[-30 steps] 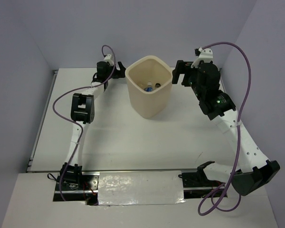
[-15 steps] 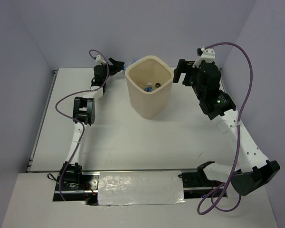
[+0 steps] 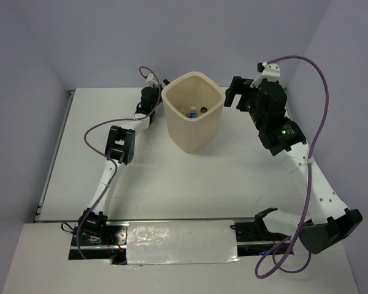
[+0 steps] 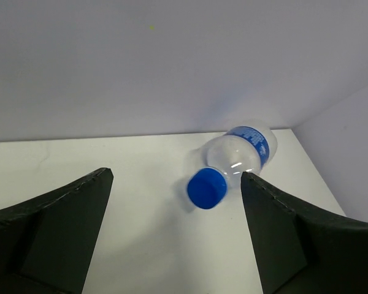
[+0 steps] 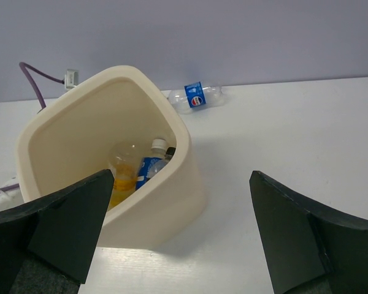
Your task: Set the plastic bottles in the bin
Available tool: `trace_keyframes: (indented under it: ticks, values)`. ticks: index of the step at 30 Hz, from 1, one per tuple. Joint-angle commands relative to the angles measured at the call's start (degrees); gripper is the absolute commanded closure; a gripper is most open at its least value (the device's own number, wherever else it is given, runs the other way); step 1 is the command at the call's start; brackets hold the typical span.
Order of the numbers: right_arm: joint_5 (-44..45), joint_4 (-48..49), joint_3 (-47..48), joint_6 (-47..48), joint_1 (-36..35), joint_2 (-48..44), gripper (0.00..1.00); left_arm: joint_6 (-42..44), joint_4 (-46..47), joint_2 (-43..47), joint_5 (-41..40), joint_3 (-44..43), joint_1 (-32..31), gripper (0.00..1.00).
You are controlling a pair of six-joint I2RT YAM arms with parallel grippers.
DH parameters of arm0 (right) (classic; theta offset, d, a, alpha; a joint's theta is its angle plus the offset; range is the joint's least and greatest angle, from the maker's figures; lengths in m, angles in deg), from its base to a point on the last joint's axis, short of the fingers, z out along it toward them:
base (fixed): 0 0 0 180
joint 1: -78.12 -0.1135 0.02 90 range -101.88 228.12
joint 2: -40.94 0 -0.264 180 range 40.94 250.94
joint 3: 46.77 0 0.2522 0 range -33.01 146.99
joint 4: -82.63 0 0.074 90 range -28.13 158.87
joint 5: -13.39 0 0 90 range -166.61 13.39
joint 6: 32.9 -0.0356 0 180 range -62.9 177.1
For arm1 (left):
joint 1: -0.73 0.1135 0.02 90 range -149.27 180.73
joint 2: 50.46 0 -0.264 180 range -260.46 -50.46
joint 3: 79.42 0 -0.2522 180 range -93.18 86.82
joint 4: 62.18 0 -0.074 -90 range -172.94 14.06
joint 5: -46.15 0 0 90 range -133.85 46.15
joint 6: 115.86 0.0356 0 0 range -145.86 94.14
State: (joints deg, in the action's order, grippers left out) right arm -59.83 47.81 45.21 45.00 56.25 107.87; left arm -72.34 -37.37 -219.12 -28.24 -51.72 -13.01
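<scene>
A clear bottle with a blue label and blue cap (image 4: 236, 160) lies on its side on the table by the back wall, cap toward my left gripper (image 4: 175, 208). That gripper is open and empty, and the cap sits just ahead of its right finger (image 4: 288, 233). The bottle also shows behind the cream bin (image 5: 141, 214) in the right wrist view (image 5: 196, 97). Inside the bin lie an orange-labelled bottle (image 5: 124, 174), a blue-labelled bottle with a white cap (image 5: 151, 160) and a dark cap (image 5: 170, 152). My right gripper (image 5: 178, 239) is open and empty, just right of the bin (image 3: 193, 131).
The left gripper (image 3: 161, 84) is at the bin's rear left corner, the right gripper (image 3: 232, 93) at its upper right. The back wall stands close behind the lying bottle. A purple cable (image 5: 40, 76) runs along the left arm.
The left arm has swung right along the back of the table to the bin's rear left corner. The right arm has barely moved.
</scene>
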Motion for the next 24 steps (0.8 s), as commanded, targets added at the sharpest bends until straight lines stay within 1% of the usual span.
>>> trace_keyframes:
  ticks: [1,4,6,9,11,13,17,19,21,22,24]
  values:
    - [0.8,0.93,-0.61,0.58,0.51,-2.78,0.0,0.16,2.04,3.42,3.45,2.56,2.57,0.01]
    - [2.12,-0.3,-0.52,-0.12,0.68,-1.55,0.0,-0.45,4.67,5.09,6.43,6.08,2.93,0.01]
    - [1.86,-1.0,0.18,-1.34,1.47,0.55,0.0,-0.45,5.03,5.53,8.54,6.35,3.19,0.01]
    - [-0.78,-3.02,1.93,-4.77,5.07,3.28,0.0,-0.19,5.11,6.15,10.3,6.53,3.54,0.01]
    - [-1.3,-1.89,1.94,-6.35,7.71,5.22,0.0,-0.37,5.38,6.59,11.1,7.14,3.72,0.01]
    - [-3.23,-1.36,2.64,-8.64,10.86,7.93,0.0,-0.89,7.92,7.38,12.41,8.45,3.98,0.01]
    - [-7.45,-0.13,3.52,-11.45,13.69,11.98,0.0,-0.19,7.93,6.85,13.3,6.01,3.46,0.01]
    - [-7.2,1.36,3.52,-12.07,14.39,13.39,0.0,0.95,6.97,6.06,13.13,4.08,2.76,0.01]
    - [-6.84,0.23,5.18,-13.65,15.27,16.2,0.0,2.0,5.3,4.84,12.86,1.45,1.96,0.01]
    - [-7.28,0.32,5.54,-14.26,15.45,17.16,0.0,2.53,4.33,4.48,12.86,1.08,1.61,0.01]
    - [-7.89,2.24,5.55,-15.06,16.32,19.8,0.0,2.8,5.37,4.22,14.17,1.25,0.29,0.01]
